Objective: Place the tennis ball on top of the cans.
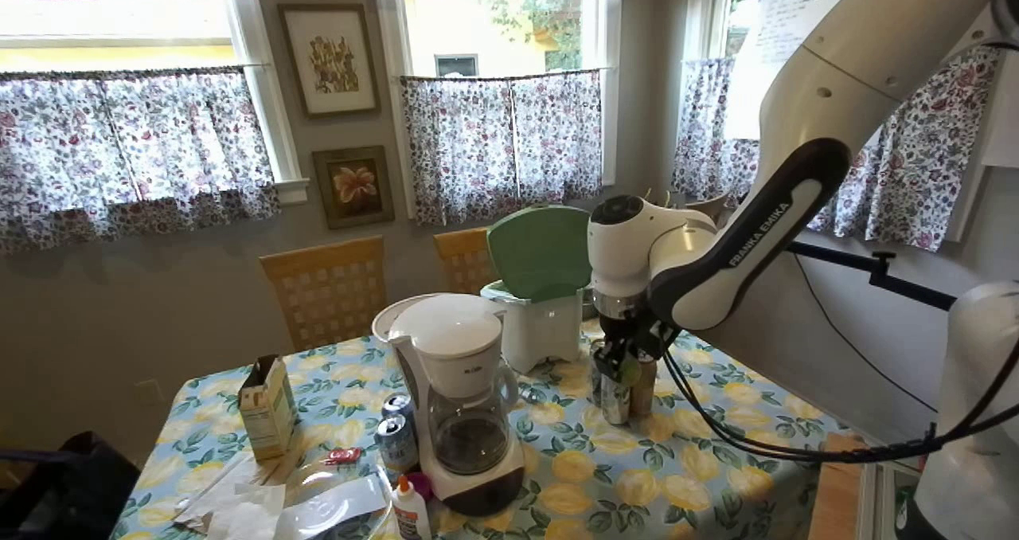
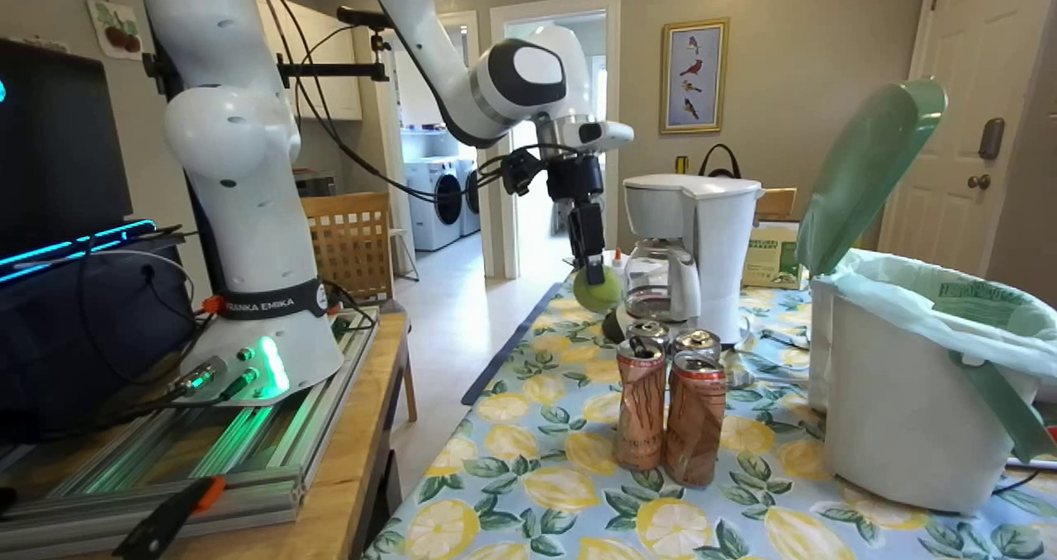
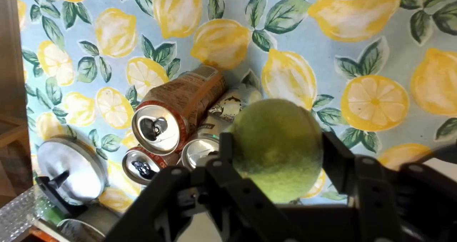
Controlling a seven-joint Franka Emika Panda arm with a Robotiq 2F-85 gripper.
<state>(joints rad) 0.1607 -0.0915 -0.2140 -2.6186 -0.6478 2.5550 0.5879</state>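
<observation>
Ball [image 2: 599,298] (pinched in hand [image 3: 277,151]), cans [image 2: 682,410] near

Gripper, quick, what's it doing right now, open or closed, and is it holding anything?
Gripper: closed on the tennis ball, holding it.

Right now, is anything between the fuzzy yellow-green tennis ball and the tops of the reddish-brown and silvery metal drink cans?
Nothing visible is. The black gripper holds the tennis ball near the cans, and the white-and-black coffee maker stands outside that path.
</observation>
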